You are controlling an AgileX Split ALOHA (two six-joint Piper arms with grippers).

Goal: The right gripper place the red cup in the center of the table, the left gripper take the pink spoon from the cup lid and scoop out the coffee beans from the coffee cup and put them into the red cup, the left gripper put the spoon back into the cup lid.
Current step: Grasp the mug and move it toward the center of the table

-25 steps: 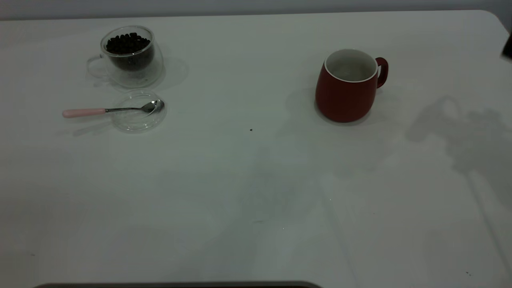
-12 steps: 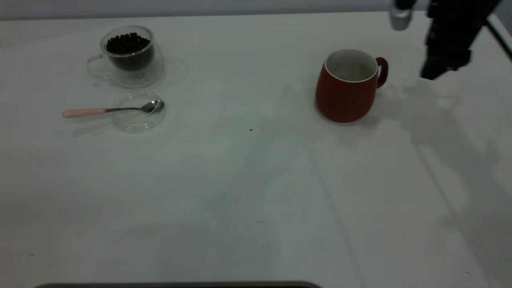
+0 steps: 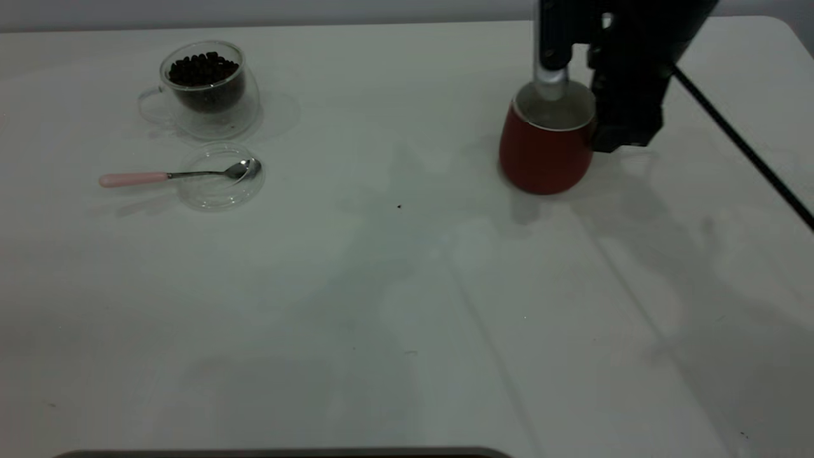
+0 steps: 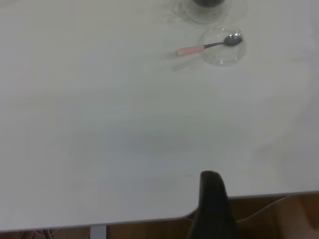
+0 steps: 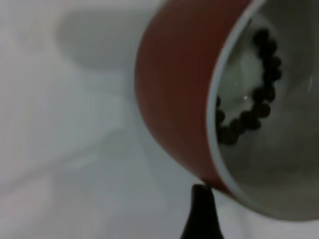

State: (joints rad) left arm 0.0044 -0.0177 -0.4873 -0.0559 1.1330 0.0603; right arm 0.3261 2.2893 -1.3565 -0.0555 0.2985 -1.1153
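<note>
The red cup [image 3: 544, 152] stands upright at the right of the table [image 3: 381, 286]. My right gripper [image 3: 585, 105] is open and at the cup's right side, its silver camera over the white inside, its fingers outside by the hidden handle. In the right wrist view the cup [image 5: 174, 89] is very close, with a curved row of dark spots inside and one fingertip [image 5: 200, 199] by its outer wall. The pink spoon [image 3: 172, 176] lies with its bowl on the cup lid [image 3: 219, 191]. The coffee cup [image 3: 206, 108] behind it holds coffee beans [image 3: 202, 69]. My left gripper [image 4: 212, 199] is parked beyond the table's edge.
The left wrist view shows the spoon [image 4: 207, 46], the lid [image 4: 222, 55] and the base of the glass cup [image 4: 207, 7] far off across the table [image 4: 124, 124]. A black cable [image 3: 744, 146] trails from the right arm. A tiny dark speck [image 3: 399, 206] lies mid-table.
My right arm has swung in from the far right edge and come down over the red cup. The spoon, lid and glass cup have not moved.
</note>
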